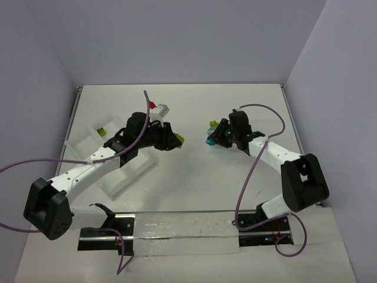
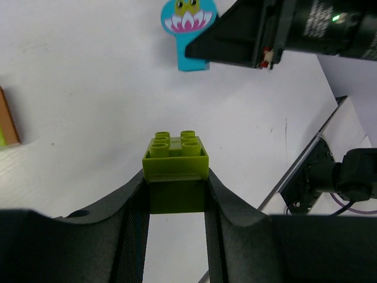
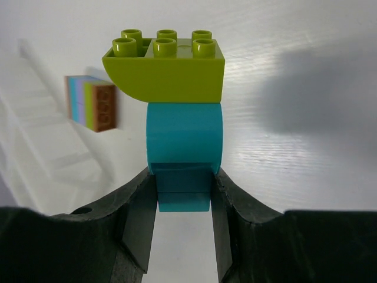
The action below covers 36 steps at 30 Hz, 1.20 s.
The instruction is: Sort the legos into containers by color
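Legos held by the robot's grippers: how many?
3. Left gripper holds a lime brick; right gripper holds a teal brick with a curved lime brick clipped on top. None seem hidden.

Open table (image 1: pixel 194 188) down the middle to the near edge; the tray (image 1: pixel 121 180) blocks the left edge, a brick stack (image 1: pixel 160 108) just beyond it

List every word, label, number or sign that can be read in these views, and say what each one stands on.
No text here reads clearly.
White print on the black wrist housing of the right arm: too small and blurred to read.
On the teal plastic brick: a printed picture of a pink flower and a green face, no words.
On the lime green studded brick: no legible marking.
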Each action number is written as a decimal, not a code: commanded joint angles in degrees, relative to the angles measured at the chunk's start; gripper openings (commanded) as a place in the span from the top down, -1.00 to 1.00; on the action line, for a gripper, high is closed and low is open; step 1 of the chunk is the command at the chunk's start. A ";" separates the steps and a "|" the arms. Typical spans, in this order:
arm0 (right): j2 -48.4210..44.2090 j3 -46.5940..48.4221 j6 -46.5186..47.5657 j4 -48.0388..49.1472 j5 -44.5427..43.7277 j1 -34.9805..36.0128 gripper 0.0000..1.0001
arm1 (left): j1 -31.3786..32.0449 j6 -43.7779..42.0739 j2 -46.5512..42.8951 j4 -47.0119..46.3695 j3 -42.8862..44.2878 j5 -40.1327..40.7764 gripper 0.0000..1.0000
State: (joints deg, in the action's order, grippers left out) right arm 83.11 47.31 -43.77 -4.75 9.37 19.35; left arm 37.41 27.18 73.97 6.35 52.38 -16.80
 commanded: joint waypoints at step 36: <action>-15.18 3.39 18.20 16.16 50.06 6.77 -0.71 | -11.31 -1.73 -1.59 -3.80 7.30 -47.36 1.00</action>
State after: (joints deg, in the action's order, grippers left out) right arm 64.79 47.59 -26.04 8.09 50.87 25.21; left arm 26.20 25.69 73.43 6.68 56.62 -60.68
